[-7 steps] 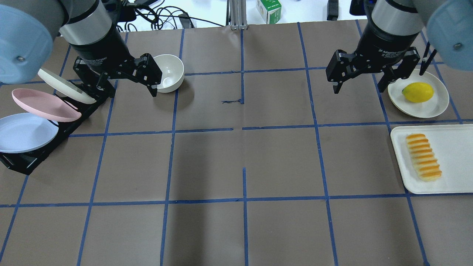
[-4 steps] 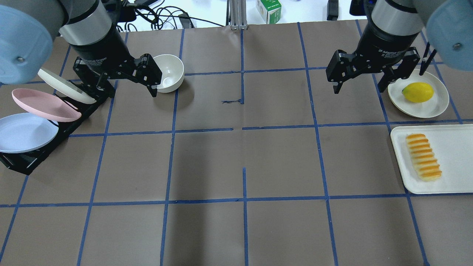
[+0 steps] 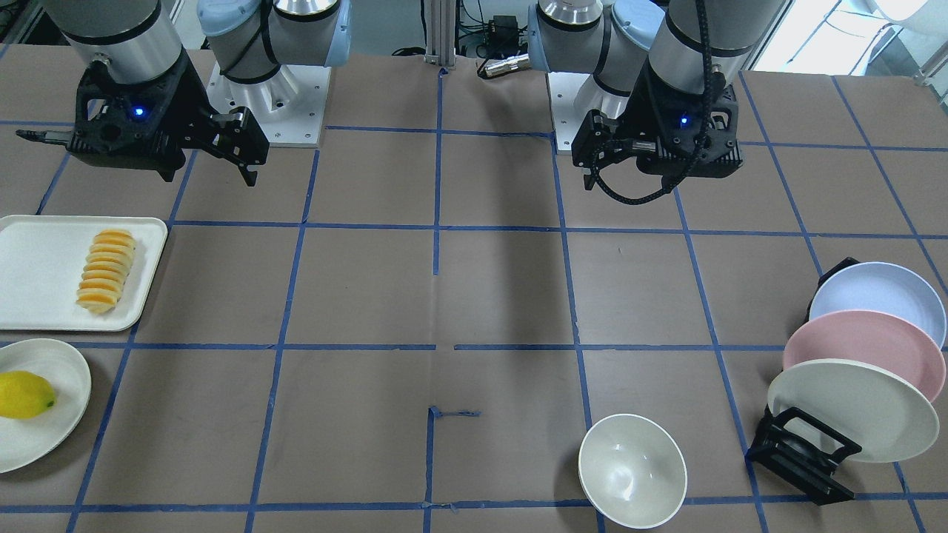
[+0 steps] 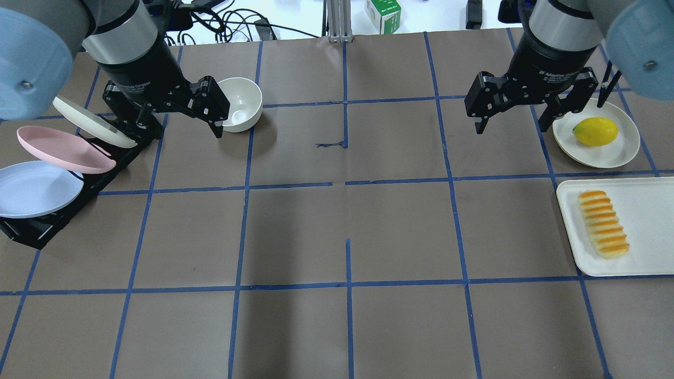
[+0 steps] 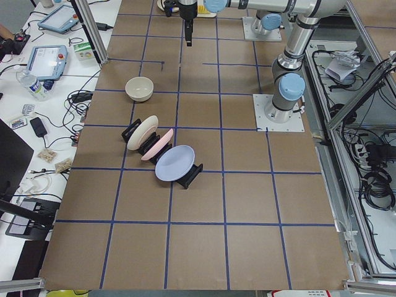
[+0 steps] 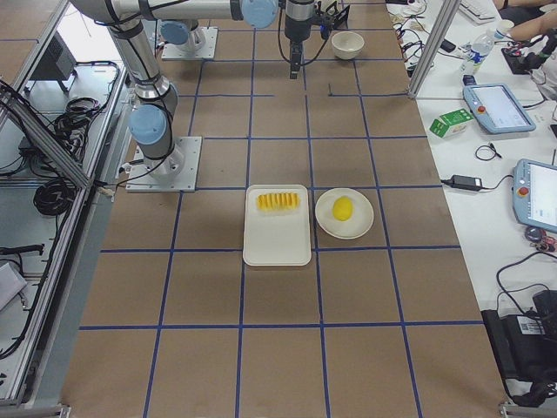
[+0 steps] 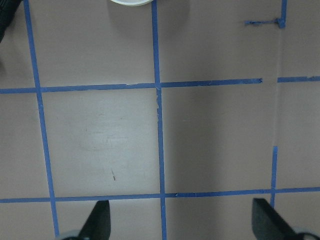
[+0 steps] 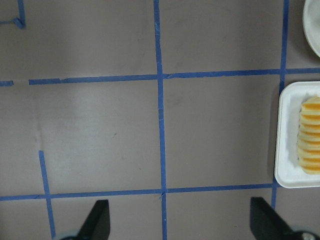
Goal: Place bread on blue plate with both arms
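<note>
Brown-papered desk (image 4: 295,231): both arms' jaws hung released, nothing grasped yet. Ridged orange-topped bread loaf (image 4: 604,223) lay on white tray (image 4: 650,210), matte pale-blue plate (image 4: 31,189) racked; next prob. reach for each.

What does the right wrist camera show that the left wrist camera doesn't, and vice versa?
Right wrist only: the bread lying on the white tray at the right edge, and a sliver of a cream plate in the top corner. Left wrist only: the white bowl, just its rim, at the top edge. Both: brown table with blue tape lines, and open, empty fingers of the right gripper and the left gripper. Neither shows the blue plate.
</note>
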